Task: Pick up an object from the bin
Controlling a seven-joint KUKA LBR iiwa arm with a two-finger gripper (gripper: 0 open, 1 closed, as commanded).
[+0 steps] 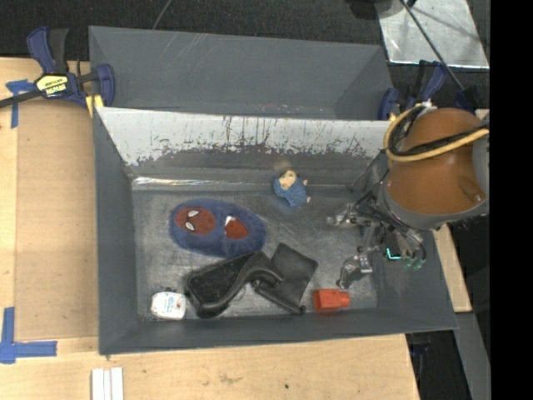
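Observation:
My gripper (pixel 350 244) hangs at the right side of the bin, low over the bare floor, open, with nothing between its fingers. One metal fingertip (pixel 340 220) points left at mid height and the other (pixel 356 269) sits lower. A small red block (pixel 331 299) lies just below and left of the lower fingertip, apart from it. A black folded pouch (pixel 289 273) lies to the left of the gripper. A little blue figure with a pale head (pixel 290 188) rests near the back wall, up and to the left of the gripper.
A blue fuzzy slipper with red spider-mask patches (pixel 218 226) lies at centre left. Below it sits a black shoe-like thing (pixel 218 283), and a small white object (pixel 169 305) is in the front left corner. The arm's orange dome overhangs the right rim.

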